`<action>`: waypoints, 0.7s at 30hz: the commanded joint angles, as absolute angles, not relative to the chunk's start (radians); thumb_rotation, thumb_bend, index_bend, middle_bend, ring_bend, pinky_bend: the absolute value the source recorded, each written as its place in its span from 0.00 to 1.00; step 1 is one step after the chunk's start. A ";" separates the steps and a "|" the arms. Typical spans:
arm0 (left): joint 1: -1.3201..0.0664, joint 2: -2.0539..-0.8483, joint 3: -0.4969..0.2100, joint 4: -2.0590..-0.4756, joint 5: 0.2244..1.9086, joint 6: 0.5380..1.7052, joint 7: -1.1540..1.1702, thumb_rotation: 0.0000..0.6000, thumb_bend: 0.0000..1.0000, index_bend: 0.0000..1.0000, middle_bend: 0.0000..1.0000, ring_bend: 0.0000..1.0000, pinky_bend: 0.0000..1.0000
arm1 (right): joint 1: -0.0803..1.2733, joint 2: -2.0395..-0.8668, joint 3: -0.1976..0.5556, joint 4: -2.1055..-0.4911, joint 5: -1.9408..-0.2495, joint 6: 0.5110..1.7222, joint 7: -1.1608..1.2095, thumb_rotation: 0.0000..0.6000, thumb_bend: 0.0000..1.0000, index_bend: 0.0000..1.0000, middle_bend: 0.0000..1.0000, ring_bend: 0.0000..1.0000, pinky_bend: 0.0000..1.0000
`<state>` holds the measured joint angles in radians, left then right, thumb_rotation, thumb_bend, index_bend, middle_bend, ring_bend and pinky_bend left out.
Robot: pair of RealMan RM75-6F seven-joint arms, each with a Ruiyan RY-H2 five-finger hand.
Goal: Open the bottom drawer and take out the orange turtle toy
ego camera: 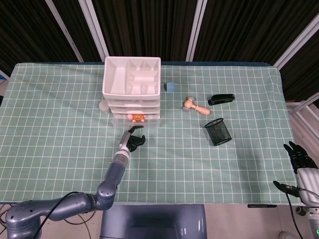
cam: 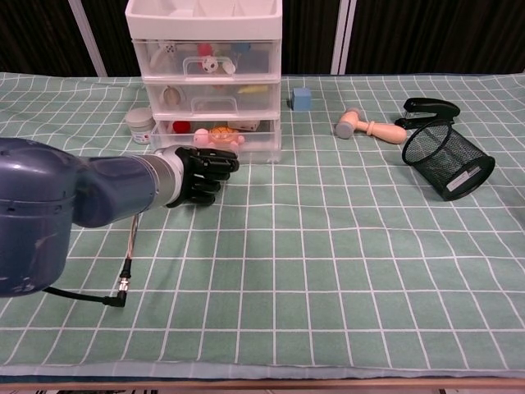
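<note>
The left robot hand [cam: 201,173], fingers curled on nothing, hung just before the open bottom drawer [ego camera: 134,121]. The orange turtle toy [ego camera: 135,117] lay inside; reaching straight down over the drawer front looked best.

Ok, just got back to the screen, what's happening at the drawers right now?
The left hand sits in front of the drawer unit, whose bottom drawer is pulled out. Whether the fingers touch its front is unclear. The orange turtle toy lies inside, not yet taken. The right hand is off at the table edge, holding nothing.
</note>
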<state>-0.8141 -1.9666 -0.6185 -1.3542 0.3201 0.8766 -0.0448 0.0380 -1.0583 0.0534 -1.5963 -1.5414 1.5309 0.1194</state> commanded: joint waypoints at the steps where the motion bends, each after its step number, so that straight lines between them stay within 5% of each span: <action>1: -0.794 -1.945 -0.606 -1.398 0.336 0.889 -0.050 1.00 0.53 0.24 1.00 1.00 1.00 | 0.038 -1.058 0.053 -1.597 -1.542 1.532 0.119 1.00 0.01 0.00 0.00 0.00 0.21; 21: -0.770 -1.891 -0.579 -1.505 0.337 0.915 -0.040 1.00 0.53 0.19 1.00 1.00 1.00 | 0.037 -1.059 0.052 -1.599 -1.546 1.534 0.122 1.00 0.01 0.00 0.00 0.00 0.21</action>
<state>-0.7691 -1.9001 -0.5779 -1.4893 0.3230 0.9117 -0.0433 0.0372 -1.0585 0.0526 -1.5988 -1.5461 1.5335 0.1225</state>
